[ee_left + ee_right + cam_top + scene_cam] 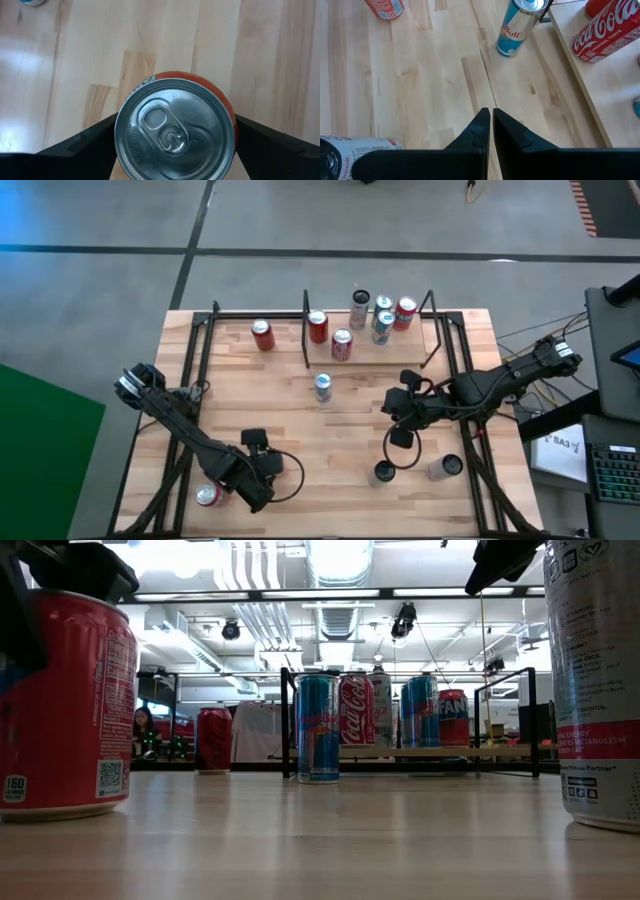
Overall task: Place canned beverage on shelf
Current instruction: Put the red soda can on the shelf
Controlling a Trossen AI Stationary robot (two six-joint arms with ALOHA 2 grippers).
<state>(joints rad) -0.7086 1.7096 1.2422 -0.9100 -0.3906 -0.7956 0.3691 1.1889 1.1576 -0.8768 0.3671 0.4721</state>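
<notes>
A red can (207, 496) stands upright on its base at the table's near left; another red can, hidden under my left gripper in the high view, shows in the low view (65, 705) and, top up, in the left wrist view (175, 127). My left gripper (222, 485) is open, and comes down over the can with one finger on each side of it. The shelf (425, 340) stands at the far middle and holds several cans (383, 315). My right gripper (398, 408) is shut and empty above the table's right middle, its fingertips (490, 117) together. My left gripper comes at the red can from above, with its fingers (85, 145) beside the can's wall just below the rim (120, 125). The rim hides the place where they meet, so I cannot tell whether they touch. The can stands upright on the table.
A blue and silver can (322, 387) stands in the table's middle, also in the right wrist view (517, 25). A red can (262, 335) stands left of the shelf. Two cans (383, 473) (443, 468) stand at the near right. Black frame rails (190, 380) run along both sides.
</notes>
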